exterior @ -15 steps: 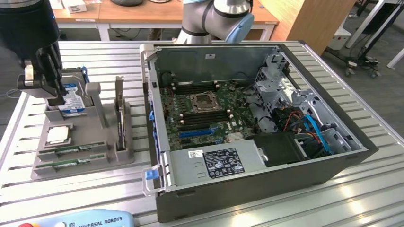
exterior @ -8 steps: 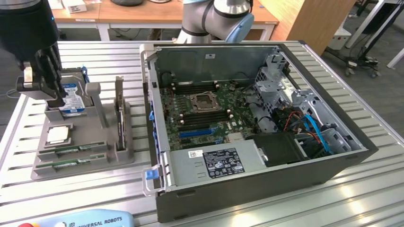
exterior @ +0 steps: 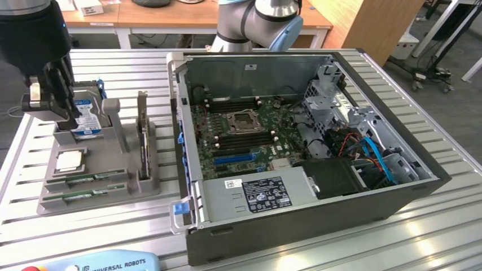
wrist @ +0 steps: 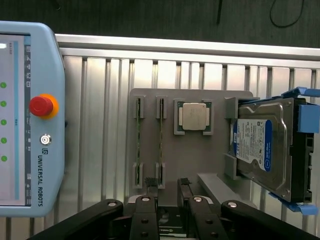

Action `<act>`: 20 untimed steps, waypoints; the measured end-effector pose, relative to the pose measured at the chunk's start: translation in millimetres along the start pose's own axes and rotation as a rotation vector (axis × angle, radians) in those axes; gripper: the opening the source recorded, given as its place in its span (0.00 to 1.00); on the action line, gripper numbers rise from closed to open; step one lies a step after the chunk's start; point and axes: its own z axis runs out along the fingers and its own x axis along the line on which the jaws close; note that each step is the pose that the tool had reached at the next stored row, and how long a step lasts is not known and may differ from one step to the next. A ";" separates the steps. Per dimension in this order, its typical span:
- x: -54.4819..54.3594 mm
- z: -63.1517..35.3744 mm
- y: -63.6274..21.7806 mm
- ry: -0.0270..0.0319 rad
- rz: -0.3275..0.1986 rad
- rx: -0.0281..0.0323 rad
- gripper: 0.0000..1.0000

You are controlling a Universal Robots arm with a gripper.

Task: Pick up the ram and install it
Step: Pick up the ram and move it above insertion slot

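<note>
The claw (wrist: 167, 183) hangs with its two black fingers (wrist: 149, 182) spread apart and nothing between them. It is poised over one end of a grey holder (wrist: 200, 167) and touches none of it. The ram (wrist: 161, 140) sits on edge in a slot of that holder, a thin green strip whose near end lies close under the fingertips. A second strip (wrist: 138, 137) like it stands in the slot just beside. Further along the same holder, a square silver processor chip (wrist: 195, 116) rests in its recess. Beyond that, a blue-labelled hard drive (wrist: 260, 145) is propped on edge in a blue carrier. The holder lies on a table (exterior: 421, 237) of ribbed aluminium slats, pale and bright under the room lights. A light-blue teach pendant (wrist: 30, 150) with a red stop button (wrist: 41, 106) lies on the slats near the holder's ram end. On the exterior view's right of the holder, a dark computer case (exterior: 301, 231) lies open. Its green motherboard (exterior: 226, 144) faces up, with a labelled power supply (exterior: 256, 195) at the near end and blue cables (exterior: 376, 158) in the corner. The arm's grey base (exterior: 256, 22) rises behind the case. Past the table stand wooden desks (exterior: 188, 17), and a wheeled stand (exterior: 429, 73) sits on a dark floor at the exterior view's right.
</note>
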 end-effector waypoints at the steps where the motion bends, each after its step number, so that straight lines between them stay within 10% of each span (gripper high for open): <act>1: 0.0 1.4 0.0 0.0001 0.000 0.0000 0.30; 20: 0.5 30.5 -1.3 0.0001 0.000 0.0003 0.30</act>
